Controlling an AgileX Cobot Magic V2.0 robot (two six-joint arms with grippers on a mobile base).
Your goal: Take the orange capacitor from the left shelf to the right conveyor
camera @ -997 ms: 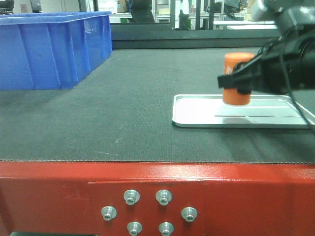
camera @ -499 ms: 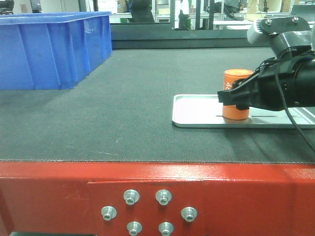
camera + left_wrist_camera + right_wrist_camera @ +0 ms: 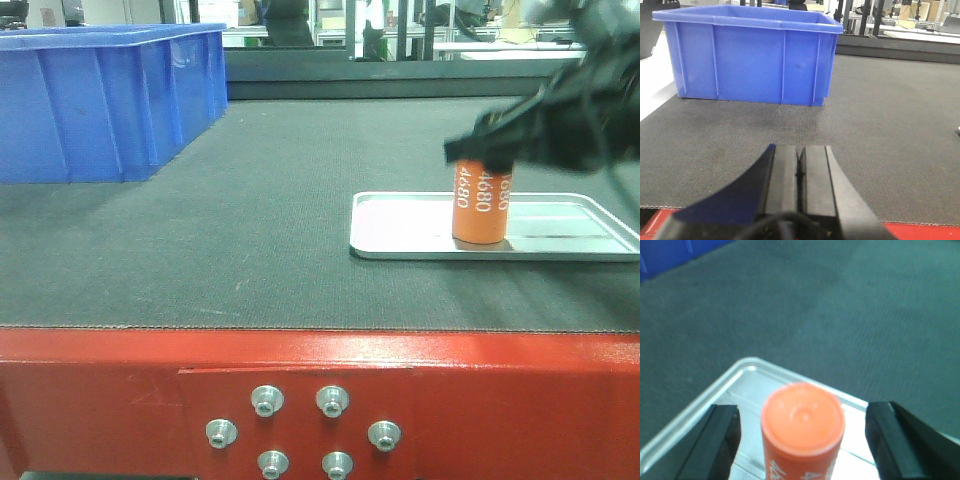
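The black right gripper (image 3: pixel 802 437) hangs at the far right, fingers spread wide apart; the black left gripper (image 3: pixel 799 170) sits near, fingers pressed together

We see open belt (image 3: pixel 270 210) mid-conveyor; blue bin (image 3: pixel 100 100) blocks the far-left corner, tray (image 3: pixel 400 235) occupies the right edge.

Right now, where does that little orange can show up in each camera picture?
Exterior front view: orange capacitor stands upright on the silver tray, right of centre.
Left wrist view: not in it.
Right wrist view: bottom centre, seen from above, between the open right gripper fingers.
Shared landmark: the dark conveyor belt.
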